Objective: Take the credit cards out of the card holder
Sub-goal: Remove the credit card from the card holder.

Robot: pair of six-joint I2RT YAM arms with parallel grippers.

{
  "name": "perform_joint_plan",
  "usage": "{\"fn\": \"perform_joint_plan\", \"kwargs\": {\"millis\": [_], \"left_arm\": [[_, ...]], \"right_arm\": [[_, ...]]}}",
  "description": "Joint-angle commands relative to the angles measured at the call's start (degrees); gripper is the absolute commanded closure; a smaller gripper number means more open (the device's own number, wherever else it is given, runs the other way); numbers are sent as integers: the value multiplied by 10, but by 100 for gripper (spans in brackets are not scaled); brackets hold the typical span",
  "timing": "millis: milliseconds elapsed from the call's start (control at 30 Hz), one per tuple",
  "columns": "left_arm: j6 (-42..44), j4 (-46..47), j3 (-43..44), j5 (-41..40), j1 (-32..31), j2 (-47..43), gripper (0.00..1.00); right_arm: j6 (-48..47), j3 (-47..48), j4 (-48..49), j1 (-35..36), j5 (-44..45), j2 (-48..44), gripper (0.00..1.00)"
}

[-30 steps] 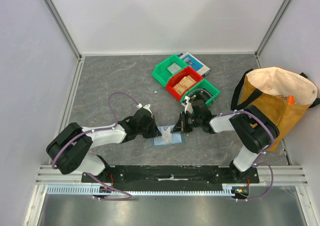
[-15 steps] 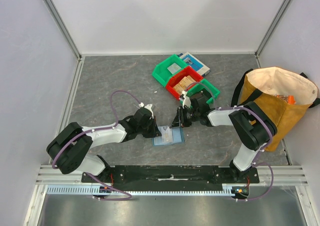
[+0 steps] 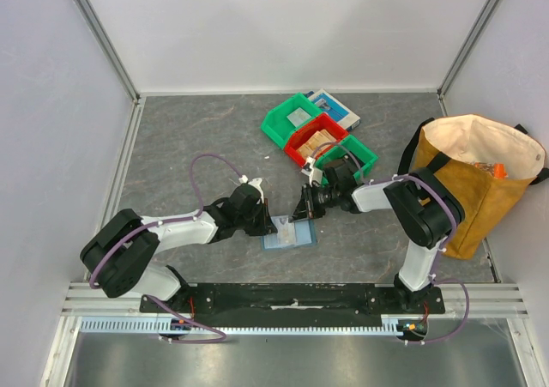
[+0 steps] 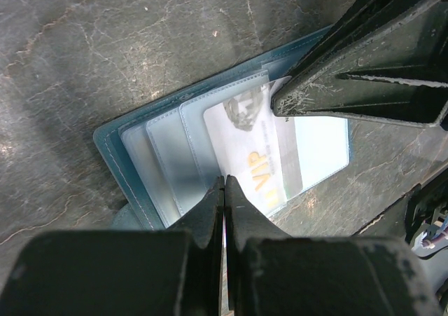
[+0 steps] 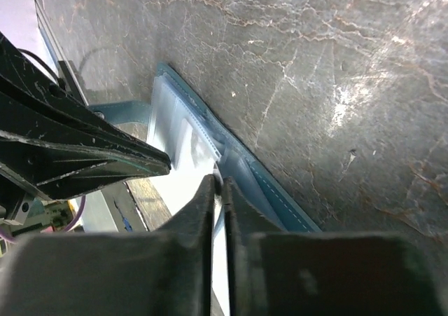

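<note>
The slate-blue card holder [image 3: 289, 236] lies open on the grey table between the two arms. In the left wrist view its pocket slots [image 4: 164, 155] show, and a pale credit card [image 4: 255, 155] printed "VIP" sticks partway out of them. My left gripper [image 4: 224, 179] is shut, its tips pressed down on the holder's left half [image 3: 273, 226]. My right gripper [image 5: 218, 179] comes in from the right, low over the holder [image 5: 280, 197]. Its jaws are nearly together, pinching a thin pale card edge. The right fingertips [image 4: 276, 106] meet the card's corner.
Two green bins [image 3: 294, 118] [image 3: 356, 154] and a red bin [image 3: 314, 142] stand behind the holder, with a blue-and-white flat box [image 3: 339, 106] at the back. A tan tote bag [image 3: 472, 172] stands at the right. Grey walls close in on three sides.
My right gripper stayed shut on the card edge, and its wrist shifted slightly level and turned a little. The left gripper stayed pressed on the holder.
</note>
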Motion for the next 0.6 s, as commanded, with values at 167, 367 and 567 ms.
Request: {"fn": "perform_joint_plan", "kwargs": {"millis": [167,367,567], "left_arm": [[16,-47,-10,-21,5,10,98],[10,-47,-13,-21,6,7,98],[-3,-41,-7,-10,6,-22,90]], "right_arm": [[-12,-28,-12,-38,-5,-29,100],[-5,-72,-26,-60,30,-100,100],[38,-106,-19,-61,77,-200,100]]}}
